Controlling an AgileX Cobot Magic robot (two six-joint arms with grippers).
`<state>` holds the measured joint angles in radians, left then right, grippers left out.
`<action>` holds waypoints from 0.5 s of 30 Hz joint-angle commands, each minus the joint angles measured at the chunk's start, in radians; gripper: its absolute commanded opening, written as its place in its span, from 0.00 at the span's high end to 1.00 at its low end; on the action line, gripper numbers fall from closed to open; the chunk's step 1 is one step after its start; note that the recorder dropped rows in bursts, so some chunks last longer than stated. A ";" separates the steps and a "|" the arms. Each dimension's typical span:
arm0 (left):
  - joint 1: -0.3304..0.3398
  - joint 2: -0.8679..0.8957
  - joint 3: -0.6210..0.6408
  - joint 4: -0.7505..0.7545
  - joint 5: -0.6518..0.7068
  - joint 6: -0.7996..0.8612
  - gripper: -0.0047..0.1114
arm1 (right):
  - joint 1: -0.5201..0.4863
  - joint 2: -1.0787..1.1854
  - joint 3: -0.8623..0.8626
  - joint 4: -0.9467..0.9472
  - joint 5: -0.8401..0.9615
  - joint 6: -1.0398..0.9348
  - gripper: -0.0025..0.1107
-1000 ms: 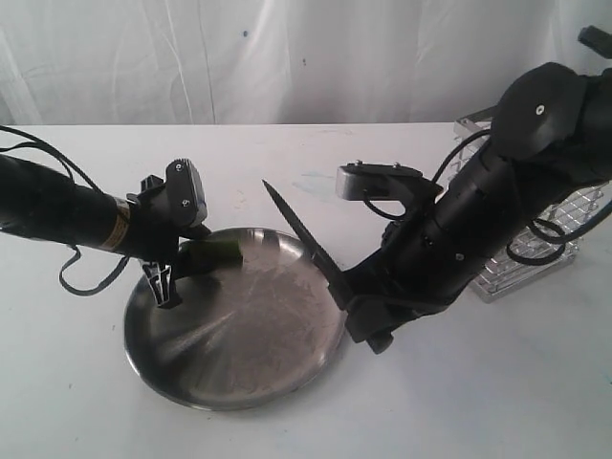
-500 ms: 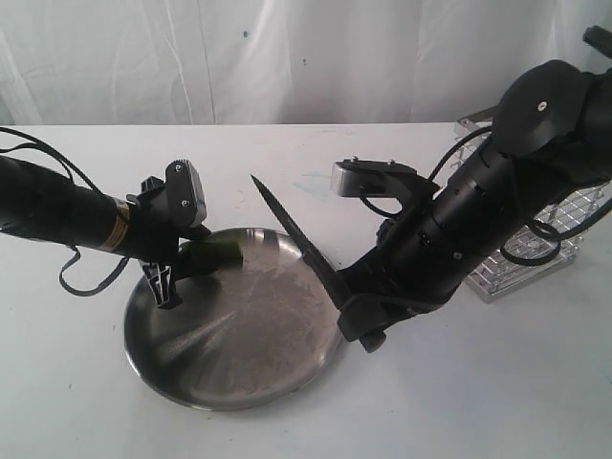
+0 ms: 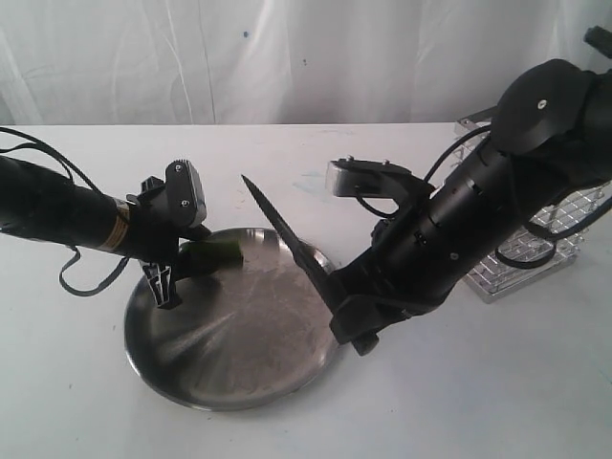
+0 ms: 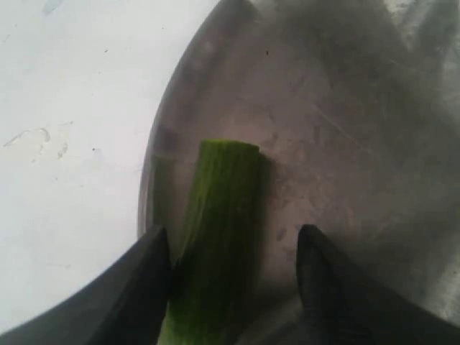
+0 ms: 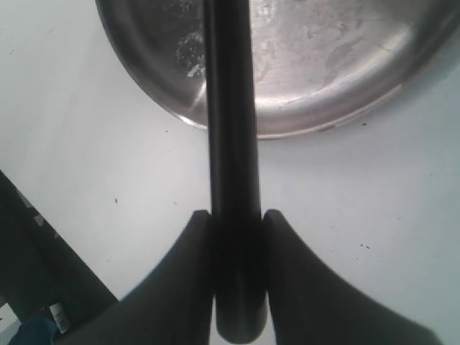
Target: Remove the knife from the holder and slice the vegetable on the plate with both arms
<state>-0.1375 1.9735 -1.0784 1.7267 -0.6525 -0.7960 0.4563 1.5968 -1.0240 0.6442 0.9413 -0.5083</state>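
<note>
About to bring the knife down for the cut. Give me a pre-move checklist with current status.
1. Knife out of holder: ok.
2. Right gripper shut on knife handle: ok.
3. Vegetable on plate: ok.
4. Left gripper clamping vegetable: not ok, jaws straddle it, gap on one side.
5. Blade above vegetable: not ok, it stands apart from it.
6. Cutting edge facing down: cannot tell.

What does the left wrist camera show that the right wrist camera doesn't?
Only the left wrist view: the green vegetable, its end cut flat, lying between the fingers of the open left pincer. Only the right wrist view: the black knife, clamped in the right pincer and reaching out over the rim. Both: the steel plate and the white table.
</note>
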 commanded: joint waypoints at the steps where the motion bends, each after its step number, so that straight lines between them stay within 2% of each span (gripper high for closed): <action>1: -0.004 0.004 0.000 0.012 -0.012 -0.016 0.47 | 0.001 -0.013 0.000 0.006 0.003 -0.021 0.98; 5: -0.004 0.004 0.000 0.010 -0.086 -0.016 0.47 | 0.001 -0.013 0.002 0.006 0.000 -0.021 0.98; 12: -0.004 0.004 0.000 -0.072 -0.371 -0.020 0.47 | 0.001 -0.013 0.001 0.003 -0.008 -0.021 0.98; 15: -0.004 0.004 0.000 -0.075 -0.408 -0.015 0.47 | 0.001 -0.013 0.001 -0.005 -0.017 -0.022 0.98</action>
<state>-0.1375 1.9808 -1.0784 1.6669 -1.0142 -0.8040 0.4586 1.5968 -1.0240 0.6444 0.9355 -0.5167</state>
